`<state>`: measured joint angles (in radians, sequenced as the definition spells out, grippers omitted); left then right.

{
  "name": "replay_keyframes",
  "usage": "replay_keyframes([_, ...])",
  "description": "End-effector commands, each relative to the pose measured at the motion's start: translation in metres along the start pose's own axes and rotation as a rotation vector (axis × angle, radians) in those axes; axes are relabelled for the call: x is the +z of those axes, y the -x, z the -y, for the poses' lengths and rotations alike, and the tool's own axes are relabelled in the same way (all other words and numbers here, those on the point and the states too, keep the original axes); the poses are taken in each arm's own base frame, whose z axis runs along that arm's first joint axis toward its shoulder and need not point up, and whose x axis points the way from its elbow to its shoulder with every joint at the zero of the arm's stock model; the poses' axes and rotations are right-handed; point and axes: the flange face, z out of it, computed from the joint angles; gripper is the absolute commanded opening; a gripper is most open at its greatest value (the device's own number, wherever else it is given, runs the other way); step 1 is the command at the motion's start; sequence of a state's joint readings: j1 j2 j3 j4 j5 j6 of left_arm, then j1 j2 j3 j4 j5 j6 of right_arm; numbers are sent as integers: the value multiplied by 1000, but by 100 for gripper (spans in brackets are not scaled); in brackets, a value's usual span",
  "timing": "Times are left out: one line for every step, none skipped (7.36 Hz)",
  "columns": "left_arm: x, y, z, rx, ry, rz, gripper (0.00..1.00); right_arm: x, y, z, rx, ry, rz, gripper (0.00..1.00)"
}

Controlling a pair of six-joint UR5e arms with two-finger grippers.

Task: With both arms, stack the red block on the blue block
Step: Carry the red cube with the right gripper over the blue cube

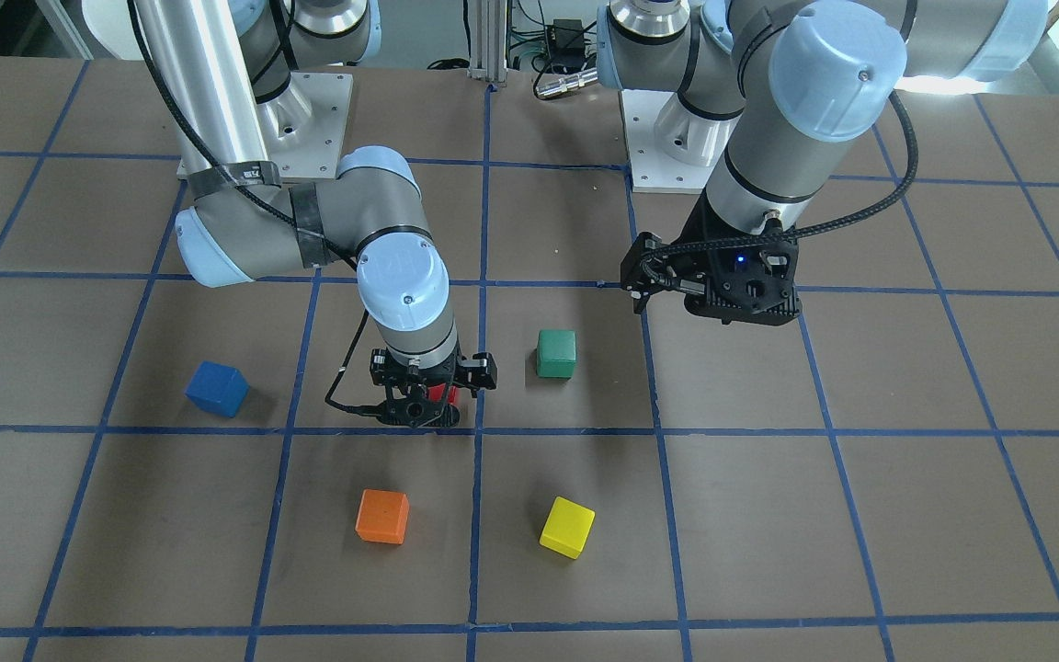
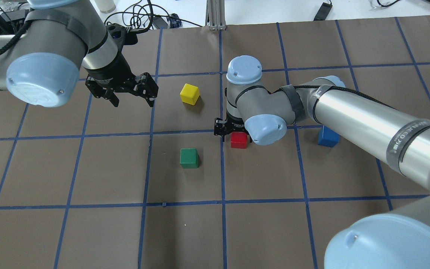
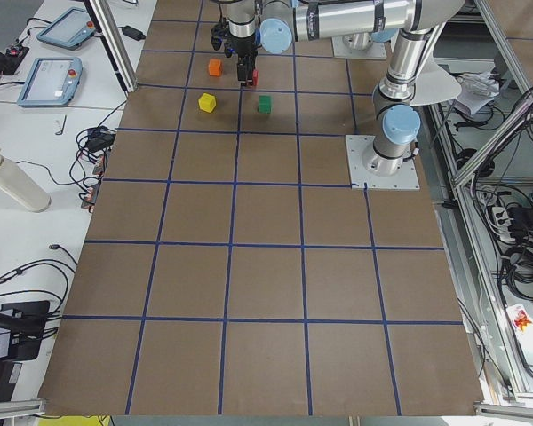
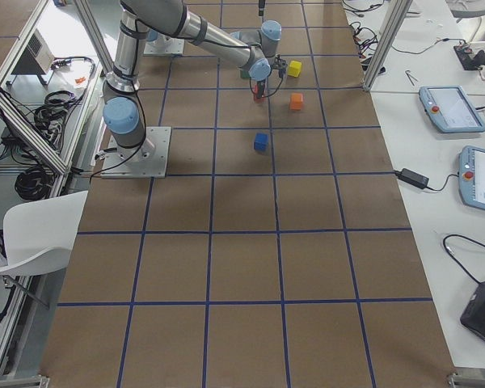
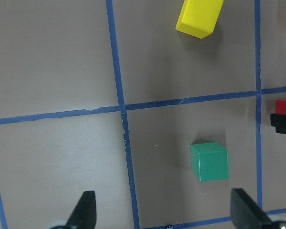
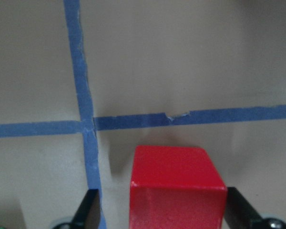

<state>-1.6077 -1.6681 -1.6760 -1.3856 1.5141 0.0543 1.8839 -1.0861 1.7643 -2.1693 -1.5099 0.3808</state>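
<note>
Right fingers [image 6: 89, 212] spread, straddling the red block [image 6: 176, 186].
Left fingers [image 5: 84, 211] hang released; blue block [image 2: 328, 137] lies toward the worktop's [image 2: 259, 231] right edge.

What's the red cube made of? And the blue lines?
The red block looks like painted wood or plastic, with a faint sheen on one face; I can't tell which. The blue lines look like stuck-on tape: flat, with a small tear.

Matt brown table cover [image 2: 259, 231], slightly shiny red block [image 6: 177, 188], brushed silver metal right arm tube [image 2: 364, 119].
</note>
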Motion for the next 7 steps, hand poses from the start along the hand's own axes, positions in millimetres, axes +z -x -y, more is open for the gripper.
replay_keyframes([-1,0,-1,7,-3,0,100,-5,0,1,4,-12,-6,16])
replay_keyframes([0,0,-1,7,-2,0,100,-18,-1,2,0,-28,0,8])
replay_keyframes([-1,1,0,6,-4,0,100,-66,-16,-6,9,-73,-12,8])
replay_keyframes([0,0,0,7,-2,0,100,-107,-51,-12,-15,-66,-49,8])
replay_keyframes([0,0,-1,7,-3,0,100,-128,-105,-3,43,-46,-53,8])
replay_keyframes([0,-1,0,9,-5,-1,100,-136,-154,-1,-10,-43,-67,8])
replay_keyframes([0,-1,0,9,-2,-1,100,-133,-196,-1,-29,-33,-64,8])
